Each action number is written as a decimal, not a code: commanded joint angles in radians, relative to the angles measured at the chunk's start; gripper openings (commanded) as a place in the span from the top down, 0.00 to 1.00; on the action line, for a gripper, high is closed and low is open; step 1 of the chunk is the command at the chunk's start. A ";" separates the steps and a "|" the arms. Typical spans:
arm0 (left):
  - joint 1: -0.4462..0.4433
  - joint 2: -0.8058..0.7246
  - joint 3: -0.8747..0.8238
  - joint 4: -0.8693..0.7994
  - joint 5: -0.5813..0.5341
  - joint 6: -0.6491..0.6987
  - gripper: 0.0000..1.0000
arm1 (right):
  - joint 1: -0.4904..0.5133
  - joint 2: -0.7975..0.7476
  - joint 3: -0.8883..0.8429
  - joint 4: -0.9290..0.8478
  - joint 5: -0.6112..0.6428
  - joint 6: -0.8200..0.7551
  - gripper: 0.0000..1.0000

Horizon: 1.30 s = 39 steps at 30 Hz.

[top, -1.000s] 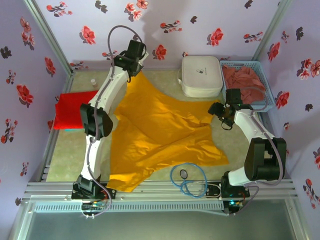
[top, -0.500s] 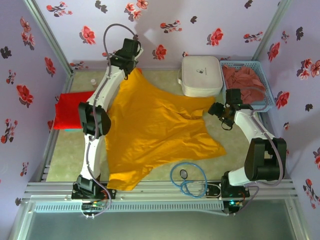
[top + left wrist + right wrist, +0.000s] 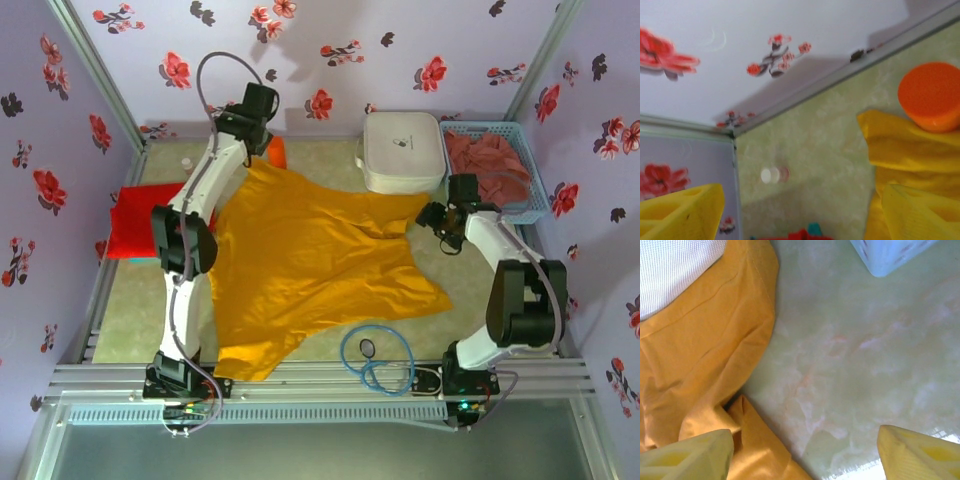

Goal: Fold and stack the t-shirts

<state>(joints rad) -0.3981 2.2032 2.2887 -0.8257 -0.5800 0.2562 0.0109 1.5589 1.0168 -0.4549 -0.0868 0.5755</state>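
Left gripper (image 3: pixel 800 206) has released yellow t-shirt (image 3: pixel 310 260), jaws apart | right gripper (image 3: pixel 802 452) spread, empty

That small whitish thing (image 3: pixel 774 175) out past the left jaws is too blurry to identify, and the red shirt (image 3: pixel 799 235) between them is cropped.

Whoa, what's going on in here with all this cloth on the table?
The job here is folding and stacking t-shirts. A yellow shirt lies spread across the table, not yet folded. The left gripper hangs open by the shirt's far corner. The right gripper is open at the shirt's right edge and holds nothing. A red shirt lies off to the left, and a pink one sits bunched in the blue basket.
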 commanded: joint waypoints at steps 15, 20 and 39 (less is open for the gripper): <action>-0.022 -0.663 -0.934 -0.034 0.336 -0.554 0.18 | 0.027 0.474 0.366 0.059 0.089 0.029 0.32; -0.020 -0.778 -1.105 0.019 0.350 -0.589 0.18 | 0.047 0.532 0.432 0.017 0.107 0.002 0.57; -0.007 -0.694 -1.251 0.143 0.380 -0.641 0.19 | 0.182 0.208 0.427 -0.034 0.256 -0.167 1.00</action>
<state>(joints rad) -0.4129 1.4902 1.0550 -0.7177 -0.2150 -0.3546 0.1894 1.8050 1.4200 -0.4541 0.1318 0.4469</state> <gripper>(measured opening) 0.814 0.045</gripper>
